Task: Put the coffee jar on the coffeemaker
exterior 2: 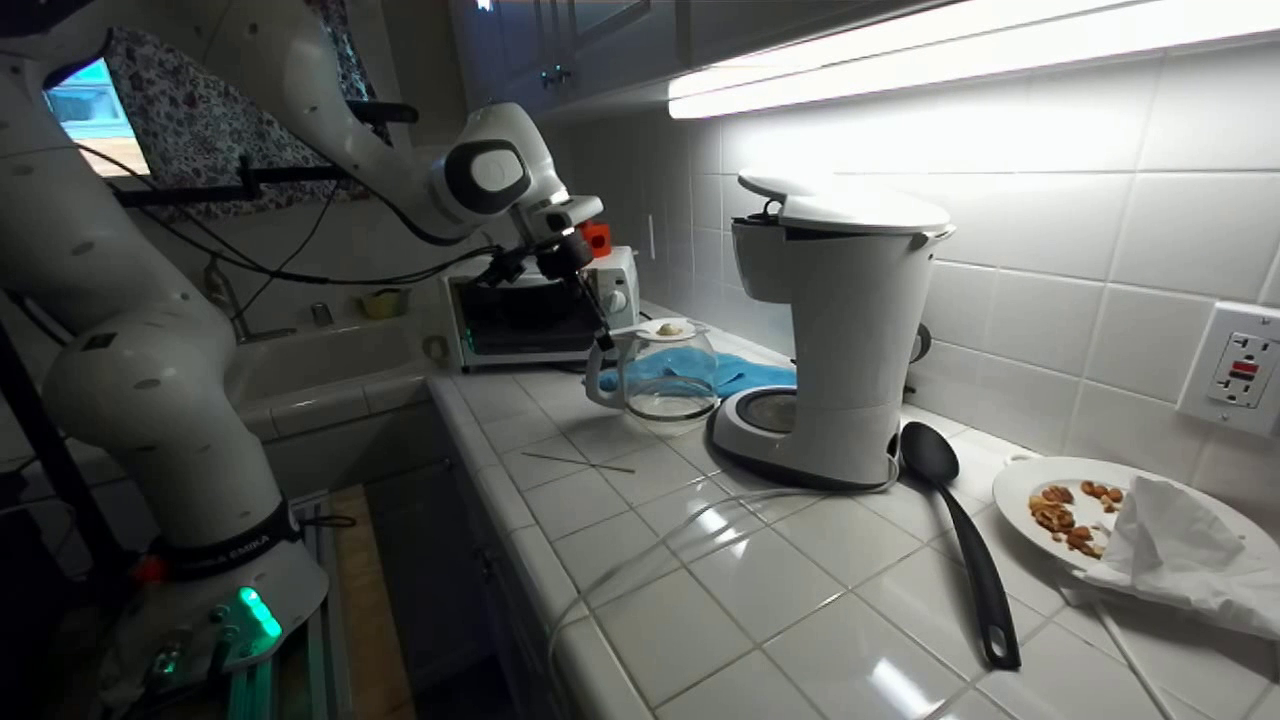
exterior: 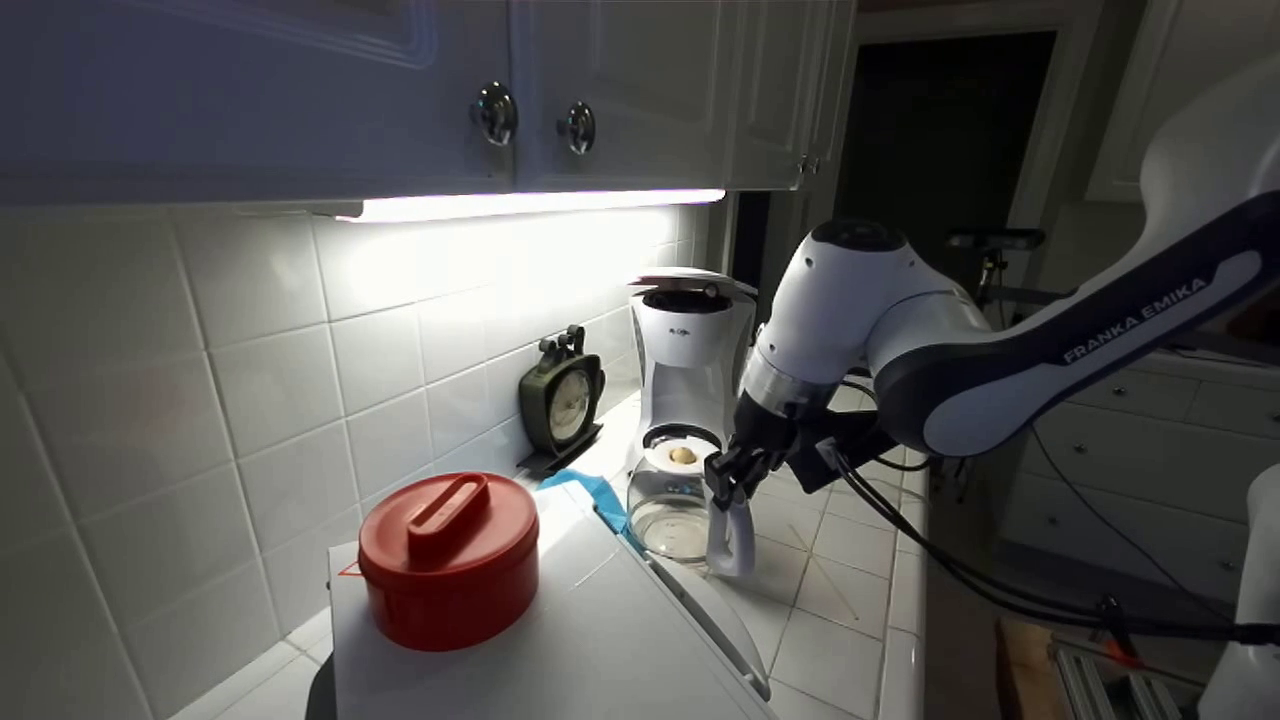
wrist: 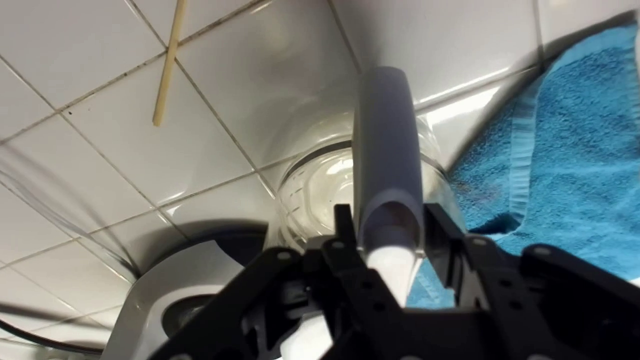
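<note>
Nearest us, the gripper (wrist: 389,219) is straddling the handle (wrist: 388,145) of the coffee jar (exterior 2: 665,372); we cannot tell if its jaws are clamping. The jar is waiting beside the coffeemaker (exterior 2: 850,325); we may or may not be grasping it, next needing a move onto its warming plate (exterior 2: 770,409).

White tiled counter (exterior 2: 720,610). Coffee jar (exterior 2: 665,385) upright near the coffeemaker (exterior 2: 850,340), pale lid (exterior 2: 655,329) on, handle (exterior 2: 593,380) toward the robot arm (exterior 2: 165,360). Gripper (exterior 2: 605,343) at the top of the handle; whether it clasps, unclear from this angle. Blue cloth (exterior 2: 748,373) behind the jar; toaster oven (exterior 2: 525,320) further back, red object (exterior 2: 596,238) on top. Thin stick (exterior 2: 600,465) on the counter. Black spoon (exterior 2: 978,560) beside the coffeemaker, then a white plate (exterior 2: 1014,495) with nuts (exterior 2: 1056,515) and crumpled white paper (exterior 2: 1180,540). Light strip (exterior 2: 950,55) lit overhead; outlet (exterior 2: 1240,370) on the tiled wall (exterior 2: 1040,200).
</note>
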Tool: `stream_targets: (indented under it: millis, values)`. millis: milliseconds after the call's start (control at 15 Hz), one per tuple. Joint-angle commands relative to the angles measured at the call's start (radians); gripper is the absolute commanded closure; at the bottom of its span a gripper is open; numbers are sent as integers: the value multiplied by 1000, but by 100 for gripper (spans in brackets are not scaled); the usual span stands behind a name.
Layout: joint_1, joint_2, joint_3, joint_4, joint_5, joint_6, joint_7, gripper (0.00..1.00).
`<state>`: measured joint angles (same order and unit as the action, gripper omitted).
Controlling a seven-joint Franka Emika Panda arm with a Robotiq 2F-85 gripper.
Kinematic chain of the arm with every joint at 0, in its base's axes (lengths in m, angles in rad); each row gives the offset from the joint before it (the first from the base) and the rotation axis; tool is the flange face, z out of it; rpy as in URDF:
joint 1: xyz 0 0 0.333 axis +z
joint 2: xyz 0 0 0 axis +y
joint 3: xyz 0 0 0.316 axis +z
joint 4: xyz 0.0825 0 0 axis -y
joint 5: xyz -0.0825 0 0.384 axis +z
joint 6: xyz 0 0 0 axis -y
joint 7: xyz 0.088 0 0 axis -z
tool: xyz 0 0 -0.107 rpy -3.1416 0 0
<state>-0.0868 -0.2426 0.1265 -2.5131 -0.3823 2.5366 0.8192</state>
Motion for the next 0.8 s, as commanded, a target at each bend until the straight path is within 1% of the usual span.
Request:
stream_targets:
  millis: [0, 67, 133, 267, 400, 467, 533, 600, 733]
  values:
    - [15, -2, -12, -24, 49, 6, -52, 27]
    - [16, 0, -12, -27, 54, 5, -58, 21]
    - [17, 1, -11, -32, 55, 5, -63, 13]
    - [21, 2, -8, -43, 57, 5, -73, 1]
    - [23, 2, -1, -48, 43, 5, -75, 0]
    - [20, 3, 5, -50, 24, 6, -67, 7]
    - [19, 6, 10, -53, 15, 12, -62, 25]
    - [19, 11, 13, -56, 12, 17, -61, 27]
    - [15, 18, 24, -62, -16, 32, -47, 43]
